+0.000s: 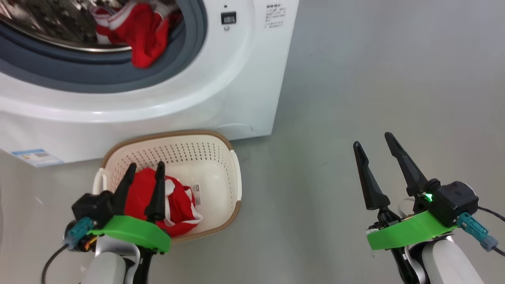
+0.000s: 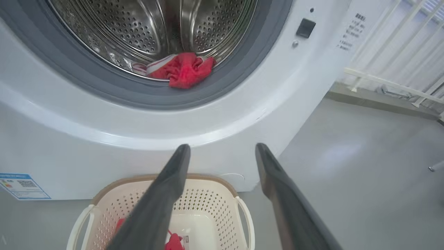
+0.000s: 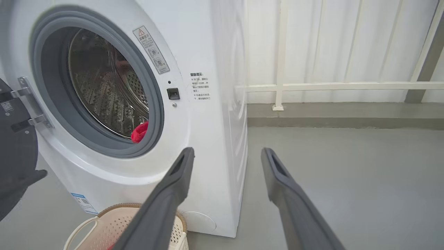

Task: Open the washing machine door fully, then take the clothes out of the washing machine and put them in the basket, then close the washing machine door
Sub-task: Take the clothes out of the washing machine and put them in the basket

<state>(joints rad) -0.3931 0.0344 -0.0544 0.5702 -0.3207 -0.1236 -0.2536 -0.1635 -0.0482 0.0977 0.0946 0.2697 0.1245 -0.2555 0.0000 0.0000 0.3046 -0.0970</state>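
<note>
The white washing machine (image 1: 244,79) stands open, and red clothes (image 1: 140,31) spill over its grey rubber ring, also seen as red clothes (image 2: 184,69) in the steel drum. The cream basket (image 1: 221,157) sits on the floor before it with a red garment (image 1: 177,205) inside. My left gripper (image 1: 145,167) hovers open above that garment, holding nothing. Off to the right over bare floor, my right gripper (image 1: 373,141) is open and empty. In the right wrist view the black washing machine door (image 3: 15,156) hangs swung out at the left edge.
Grey floor (image 1: 375,79) stretches to the right of the machine. A white railing (image 3: 343,85) and a low kerb run behind it. A blue label (image 1: 35,157) marks the machine's lower front.
</note>
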